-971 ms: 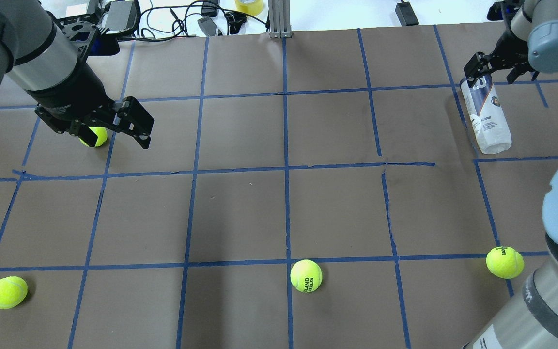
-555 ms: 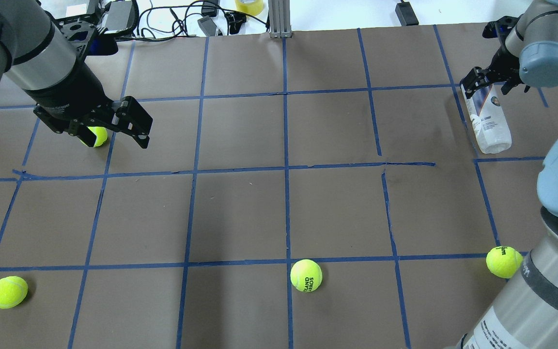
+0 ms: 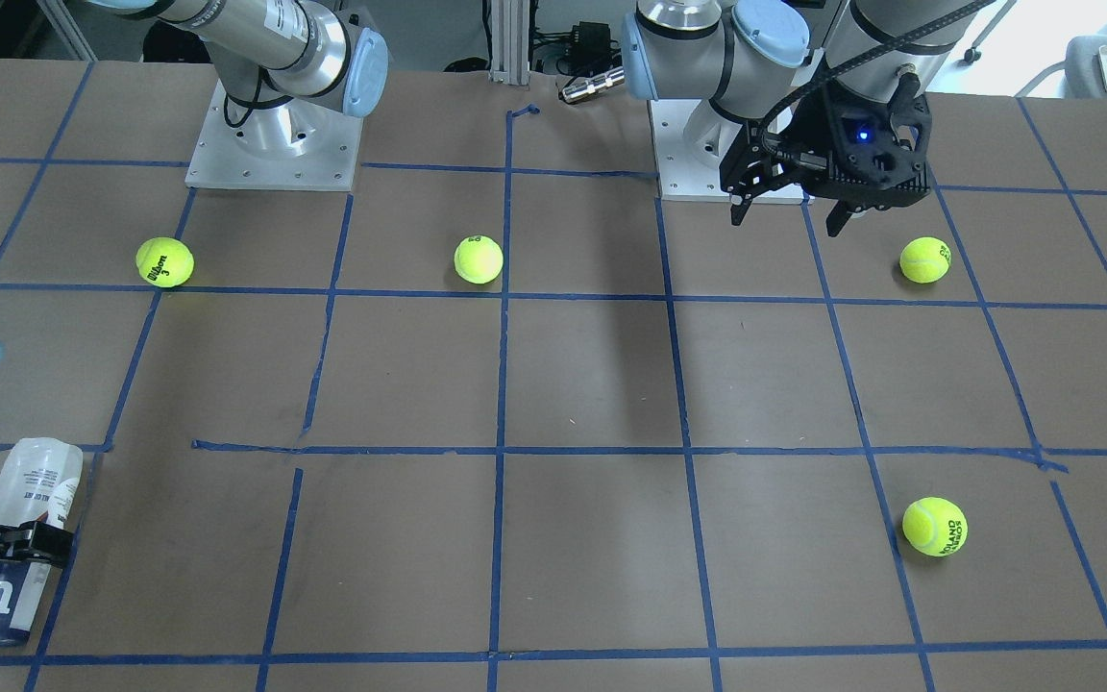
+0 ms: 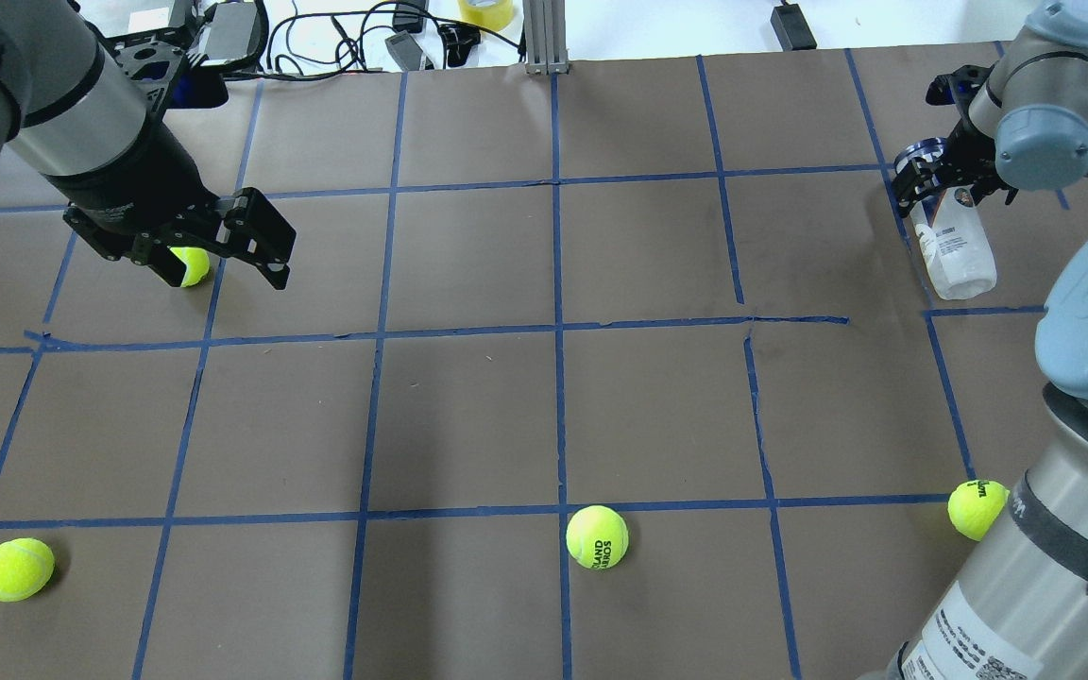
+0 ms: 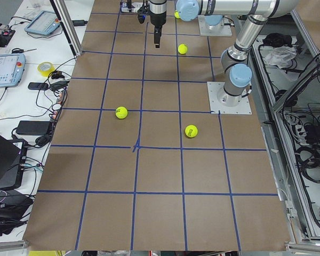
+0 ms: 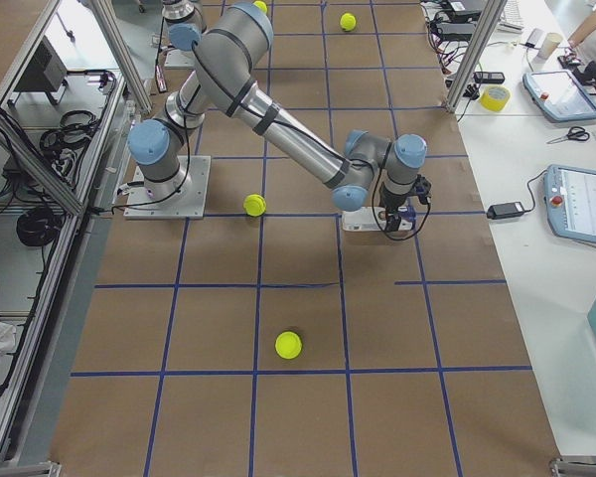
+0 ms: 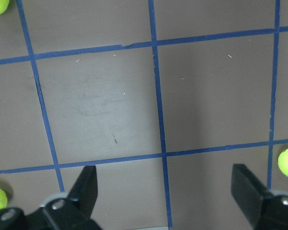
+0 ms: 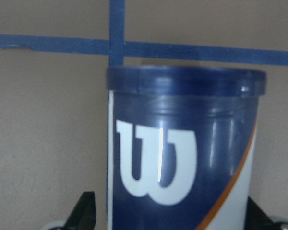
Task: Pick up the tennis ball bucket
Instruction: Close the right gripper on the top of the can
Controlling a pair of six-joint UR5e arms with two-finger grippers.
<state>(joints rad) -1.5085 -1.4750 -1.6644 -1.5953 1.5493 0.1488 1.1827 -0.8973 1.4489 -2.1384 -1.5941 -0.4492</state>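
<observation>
Tennis ball can, slim cylinder with white label and navy blue end carrying a white "W" (image 4: pixel 958 250), lies on its side on the brown paper surface with blue tape grid (image 4: pixel 468 416). It sits at the far right corner in the overhead view, navy end pointing away from the robot base and clear end toward it. The right claw (image 4: pixel 945 189) is down over the navy end with its jaws wide, one finger on each side of the can. The right wrist view shows the can (image 8: pixel 182 158) filling the space between the fingers, with a thin gap visible at the left finger (image 8: pixel 85 213), so no pinch is visible. The left claw (image 4: pixel 204 260) is well apart on the other side of the surface, jaws wide and holding nothing, hanging above the paper. One yellow-green tennis ball (image 4: pixel 189 267) sits just under and behind it. Three more yellow-green balls lie along the robot-side row: left (image 4: pixel 15 569), middle (image 4: pixel 597 536), and right (image 4: pixel 978 510) beside the right arm's base segment.
</observation>
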